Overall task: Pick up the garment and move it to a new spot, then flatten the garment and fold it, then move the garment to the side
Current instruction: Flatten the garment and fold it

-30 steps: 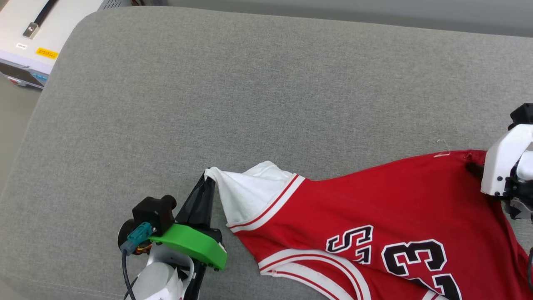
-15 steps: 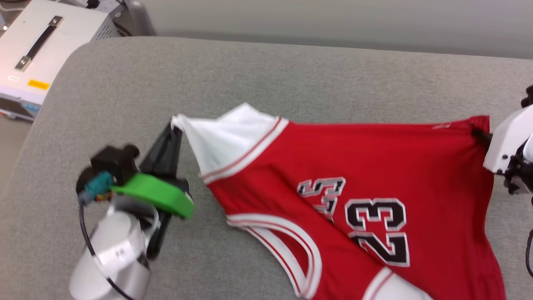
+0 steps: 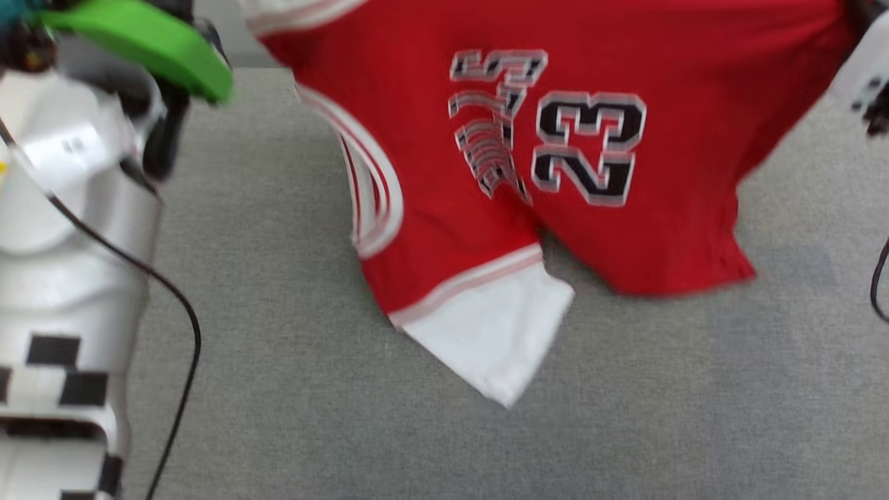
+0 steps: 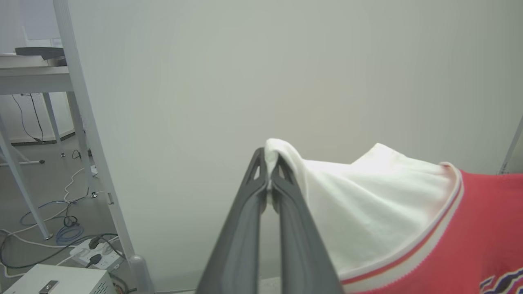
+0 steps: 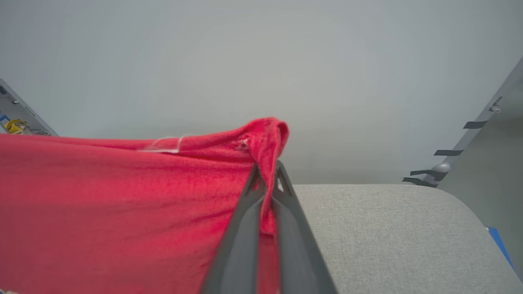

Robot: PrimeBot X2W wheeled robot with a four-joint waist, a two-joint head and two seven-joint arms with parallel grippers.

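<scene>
The garment (image 3: 590, 229) is a red jersey with white sleeves, striped trim and black "23" lettering. It hangs in the air over the grey cushion (image 3: 292, 361), stretched between both arms, with one white sleeve (image 3: 493, 340) dangling lowest. My left gripper (image 4: 269, 163) is shut on the tip of the other white sleeve (image 4: 367, 196). My right gripper (image 5: 267, 171) is shut on a bunched red corner of the garment (image 5: 122, 204). In the head view my left forearm (image 3: 69, 229) fills the left side.
The grey cushion's rounded right end (image 5: 408, 228) lies below the right gripper. A pale wall stands behind. To the left are a white table frame (image 4: 81, 122), floor cables (image 4: 61, 232) and a white box (image 4: 57, 279).
Both arms have risen, lifting the garment off the cushion so it hangs. The right gripper has closed on the red corner. The head view has shifted too.
</scene>
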